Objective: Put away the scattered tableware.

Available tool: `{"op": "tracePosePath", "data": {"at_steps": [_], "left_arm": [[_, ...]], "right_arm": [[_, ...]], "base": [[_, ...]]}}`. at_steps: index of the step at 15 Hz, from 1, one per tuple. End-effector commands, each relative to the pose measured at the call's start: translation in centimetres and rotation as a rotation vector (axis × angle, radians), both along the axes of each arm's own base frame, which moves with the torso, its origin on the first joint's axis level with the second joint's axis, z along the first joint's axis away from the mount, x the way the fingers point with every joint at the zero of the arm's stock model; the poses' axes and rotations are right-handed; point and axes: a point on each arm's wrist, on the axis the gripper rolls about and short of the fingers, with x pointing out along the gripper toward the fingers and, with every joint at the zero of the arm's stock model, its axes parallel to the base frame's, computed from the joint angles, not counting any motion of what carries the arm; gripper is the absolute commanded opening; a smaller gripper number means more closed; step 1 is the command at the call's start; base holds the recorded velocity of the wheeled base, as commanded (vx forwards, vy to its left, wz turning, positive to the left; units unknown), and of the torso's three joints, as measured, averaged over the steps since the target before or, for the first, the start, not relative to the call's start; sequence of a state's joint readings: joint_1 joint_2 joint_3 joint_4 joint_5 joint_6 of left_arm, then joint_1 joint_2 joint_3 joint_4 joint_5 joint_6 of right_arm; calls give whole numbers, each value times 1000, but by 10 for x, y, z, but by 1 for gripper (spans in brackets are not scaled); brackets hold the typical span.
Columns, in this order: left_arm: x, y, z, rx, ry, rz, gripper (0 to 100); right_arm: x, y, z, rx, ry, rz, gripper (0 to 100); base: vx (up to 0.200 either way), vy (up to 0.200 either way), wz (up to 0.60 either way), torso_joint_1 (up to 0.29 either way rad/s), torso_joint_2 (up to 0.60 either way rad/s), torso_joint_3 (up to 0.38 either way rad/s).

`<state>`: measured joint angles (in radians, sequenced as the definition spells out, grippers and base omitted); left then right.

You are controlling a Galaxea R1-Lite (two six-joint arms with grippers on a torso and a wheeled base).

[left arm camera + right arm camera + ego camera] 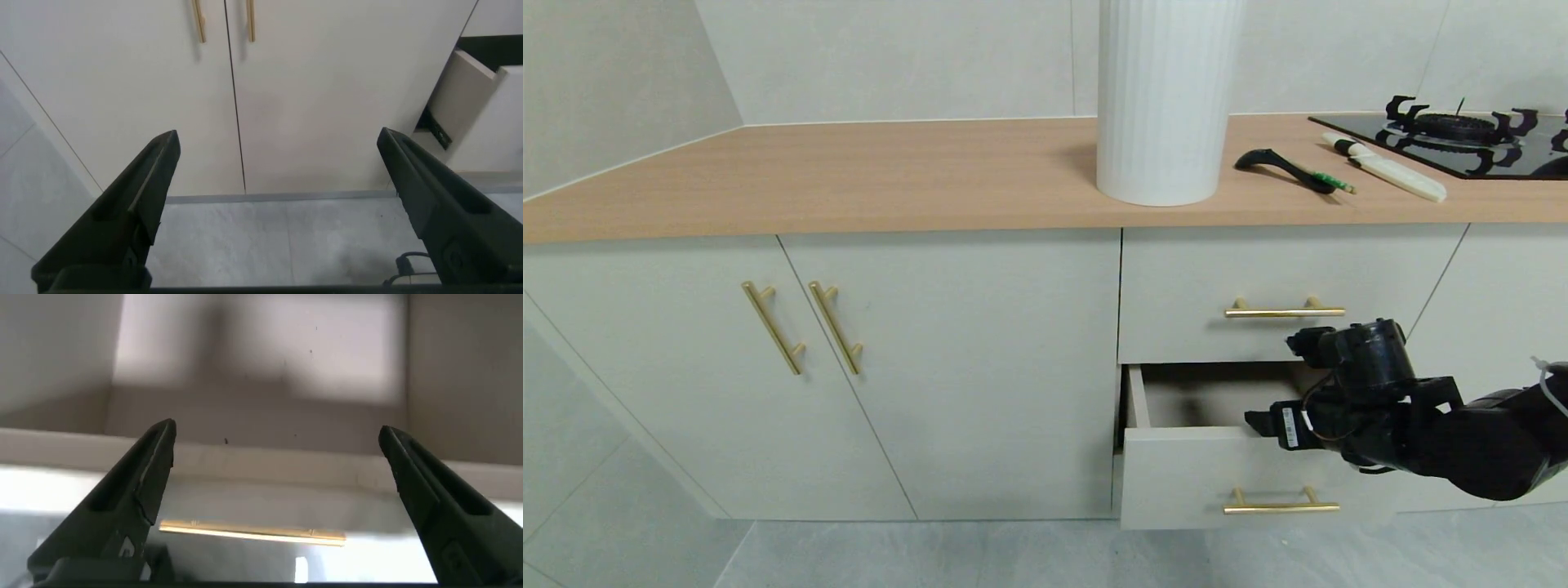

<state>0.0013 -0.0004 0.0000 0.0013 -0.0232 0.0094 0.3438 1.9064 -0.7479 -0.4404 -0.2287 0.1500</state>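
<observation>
Fingers [147, 482] of the right gripper [274, 465] stand spread wide with nothing between them, poised just over the front edge of the open drawer [1201, 461], tips pointing into its hollow. The drawer is pulled partway out, and its gold handle [1281, 505] runs across the front panel below the gripper. The left gripper [278, 175] is likewise released, fingers far apart and empty; it hangs low over the floor [270, 237] to the left of the drawer, facing the cupboard doors [768, 367] that stand shut beside it, each with a slanting gold bar. Directly above the open drawer sits a second, closed drawer [1176, 286] with its own gold handle. Higher still is the wooden desk [890, 171]. On it, above the drawer's left side, stands a tall white ribbed container [1168, 98]. The tableware lies on the desk above the drawer's right side: a black ladle [1282, 169] with a green handle end, and just right of it a white knife [1388, 169], apart from each other. Farther right of the drawer, at the back of the desk, sits a black stove [1462, 131].
</observation>
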Motion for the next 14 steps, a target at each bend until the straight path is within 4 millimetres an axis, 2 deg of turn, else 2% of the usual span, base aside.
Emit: {"op": "tracePosePath", "data": {"at_steps": [1,3,8,14], "left_arm": [[0,0,0,0,1,0,100],[0,0,0,0,1,0,100],[0,0,0,0,1,0,100],[0,0,0,0,1,0,100]], "right_arm": [[-3,0,8,13,-12,12,100],[-5,0,9,15,0,20,100],[-28,3,26,-1,165,92,100],[-40,9,23,-36,293,134,100]], "base": [[0,0,0,0,0,0],[0,0,0,0,0,0],[0,0,0,0,0,0],[0,0,0,0,0,0]]}}
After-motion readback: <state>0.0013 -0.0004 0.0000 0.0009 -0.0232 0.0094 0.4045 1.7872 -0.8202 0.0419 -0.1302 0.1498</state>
